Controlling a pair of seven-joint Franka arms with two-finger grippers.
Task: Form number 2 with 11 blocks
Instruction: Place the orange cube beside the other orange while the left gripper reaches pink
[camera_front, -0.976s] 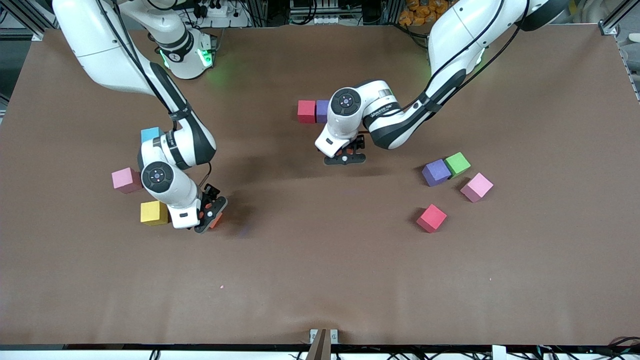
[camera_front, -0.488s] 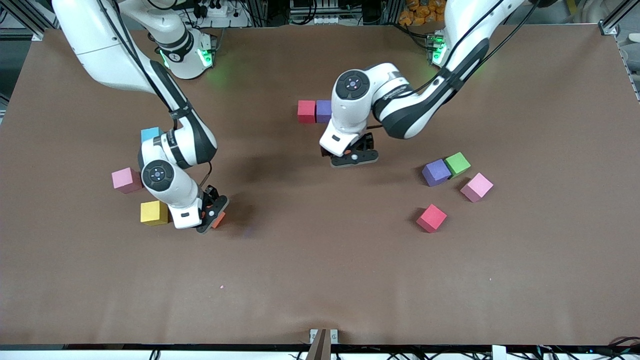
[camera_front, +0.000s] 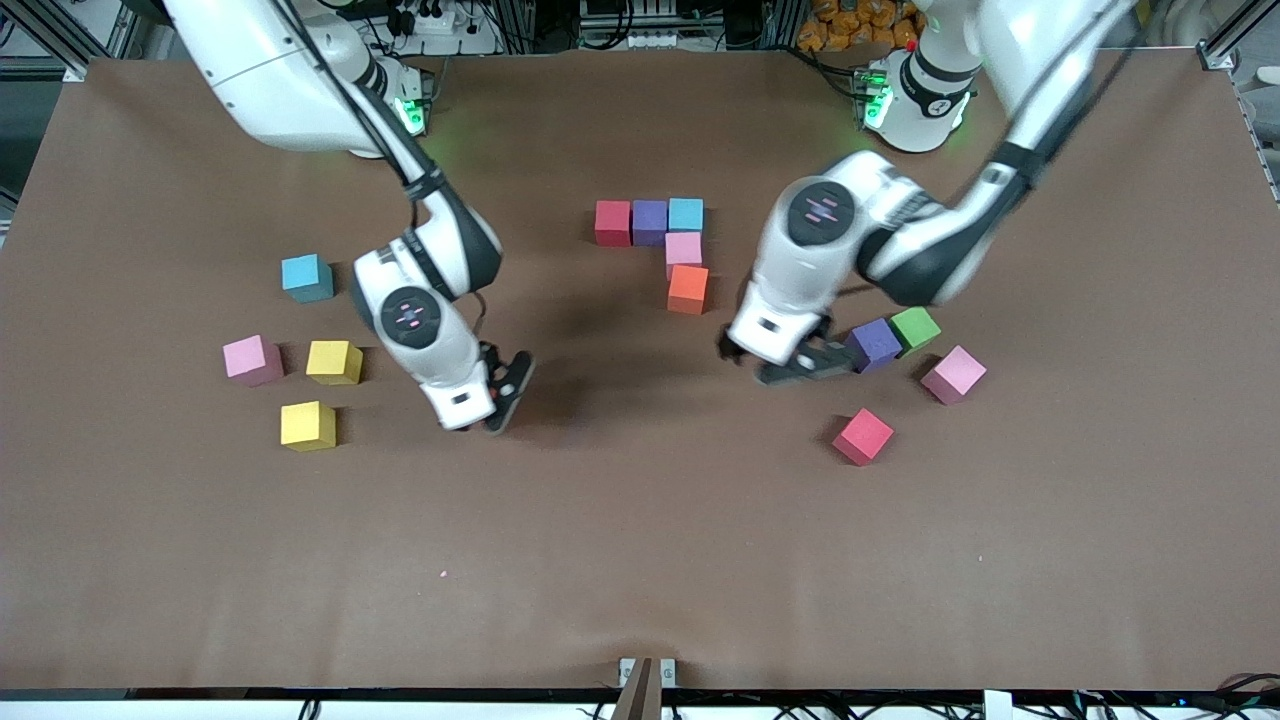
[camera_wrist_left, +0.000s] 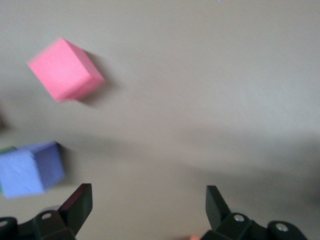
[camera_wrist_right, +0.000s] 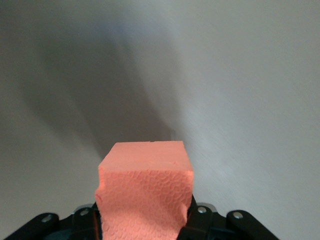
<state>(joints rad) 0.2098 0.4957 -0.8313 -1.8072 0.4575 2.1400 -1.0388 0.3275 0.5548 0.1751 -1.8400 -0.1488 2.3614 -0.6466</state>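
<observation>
**A:** What are the claws doing?

**B:** The right gripper (camera_front: 497, 388) is clamped on an orange block (camera_wrist_right: 145, 192), held up over bare tabletop (camera_front: 640, 560) toward the right arm's end. The wrist view shows the cube squeezed between the fingers, its textured face turned to the camera. The left gripper (camera_front: 800, 365) has its jaws spread wide with nothing between them, and hangs high over the tabletop just beside the purple block (camera_front: 873, 344).

**B:** And the number 2?

**A:** Only begun, around the middle of the tabletop toward the edge where the bases stand. A red block (camera_front: 613, 222), a second purple block (camera_front: 650, 221) and a light blue block (camera_front: 686, 213) sit touching in a row. A pink block (camera_front: 684, 248) sits under the light blue one, nearer the front camera, and another orange block (camera_front: 688, 288) comes next in that line.

**B:** The loose ones?

**A:** Toward the left arm's end: the purple block touching a green cube (camera_front: 915, 327), a pink block (camera_front: 953, 374) near them, and a red block (camera_front: 863, 436) nearer the front edge. Toward the right arm's end: a light blue block (camera_front: 306, 276), a pink block (camera_front: 251, 359), and two yellow blocks (camera_front: 334, 361) (camera_front: 308, 425).
</observation>
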